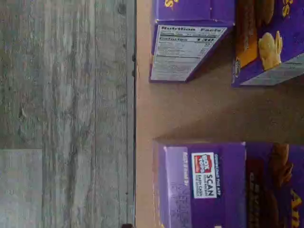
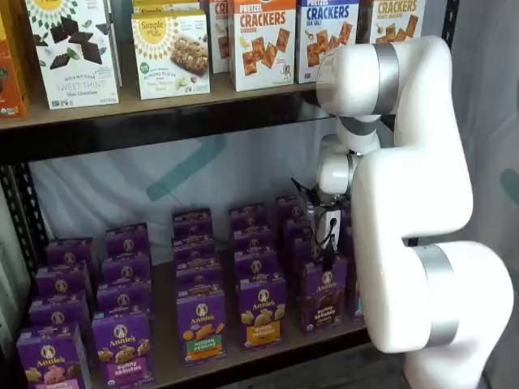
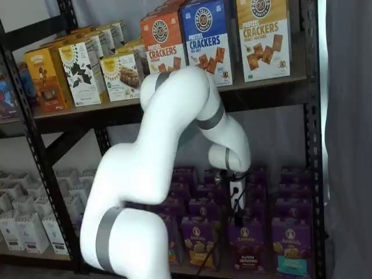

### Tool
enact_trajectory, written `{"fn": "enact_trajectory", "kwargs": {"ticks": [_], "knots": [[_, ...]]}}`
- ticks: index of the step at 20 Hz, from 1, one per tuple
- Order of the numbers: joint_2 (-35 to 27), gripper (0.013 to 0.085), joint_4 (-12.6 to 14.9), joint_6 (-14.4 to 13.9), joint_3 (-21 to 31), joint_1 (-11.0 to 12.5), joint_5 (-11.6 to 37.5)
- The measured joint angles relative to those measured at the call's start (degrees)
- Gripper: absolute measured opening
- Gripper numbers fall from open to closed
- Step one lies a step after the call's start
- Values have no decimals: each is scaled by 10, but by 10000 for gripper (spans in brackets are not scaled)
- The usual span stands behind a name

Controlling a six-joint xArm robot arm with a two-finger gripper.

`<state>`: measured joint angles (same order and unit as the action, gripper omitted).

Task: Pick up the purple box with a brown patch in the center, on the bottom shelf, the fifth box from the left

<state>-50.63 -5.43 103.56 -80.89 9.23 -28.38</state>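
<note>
The purple box with dark brown bunny cookies stands upright at the front of the bottom shelf, in both shelf views. Just beside it stands a purple carton with golden cookies; on its other side, a purple carton with a teal patch. The tool hangs directly above the purple box; whether its fingers are released or clenched I cannot tell.
</note>
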Motion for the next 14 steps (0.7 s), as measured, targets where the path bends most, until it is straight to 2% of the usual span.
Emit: {"fn": "enact_trajectory", "kwargs": {"ticks": [3, 14], "knots": [[-9, 850, 7, -5, -16, 2, -36], [-35, 850, 7, -6, -38, 1, -48]]}}
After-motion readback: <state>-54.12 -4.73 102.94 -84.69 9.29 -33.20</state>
